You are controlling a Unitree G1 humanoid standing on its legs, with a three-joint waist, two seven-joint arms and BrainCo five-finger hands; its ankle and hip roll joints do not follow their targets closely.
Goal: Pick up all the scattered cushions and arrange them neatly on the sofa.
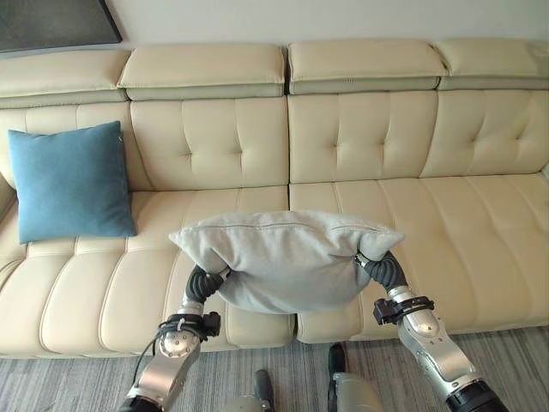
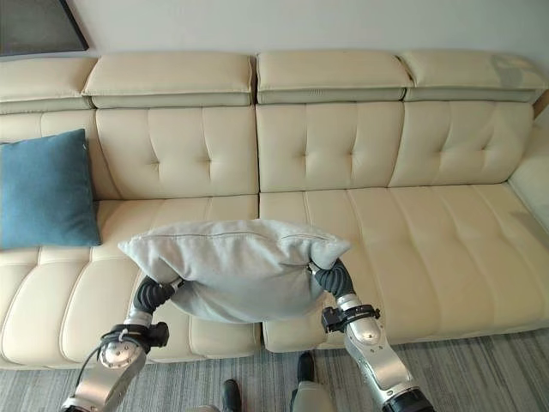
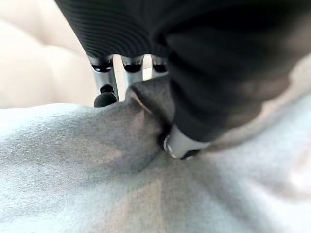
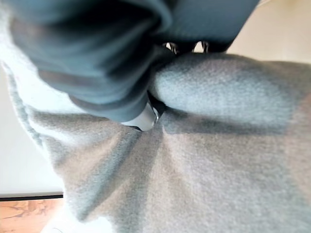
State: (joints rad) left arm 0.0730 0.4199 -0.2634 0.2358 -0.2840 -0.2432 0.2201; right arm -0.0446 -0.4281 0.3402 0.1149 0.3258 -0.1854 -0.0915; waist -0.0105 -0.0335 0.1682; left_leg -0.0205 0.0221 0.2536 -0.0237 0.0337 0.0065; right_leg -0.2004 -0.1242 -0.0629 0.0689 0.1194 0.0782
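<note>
sofa (image 1: pixel 446 215) seats right: bare | left end: blue cushion (image 1: pixel 73 182) (propped upright)

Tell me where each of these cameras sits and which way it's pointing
Left eye view: on the head, looking down at the cream sofa, blue cushion, grey cushion; both arms show.
Right eye view: the same scene from slightly to one side.
Left wrist view: along the left hand, pinching grey fabric.
Right wrist view: along the right hand, gripping it too.
All four views share the grey cushion.
</note>
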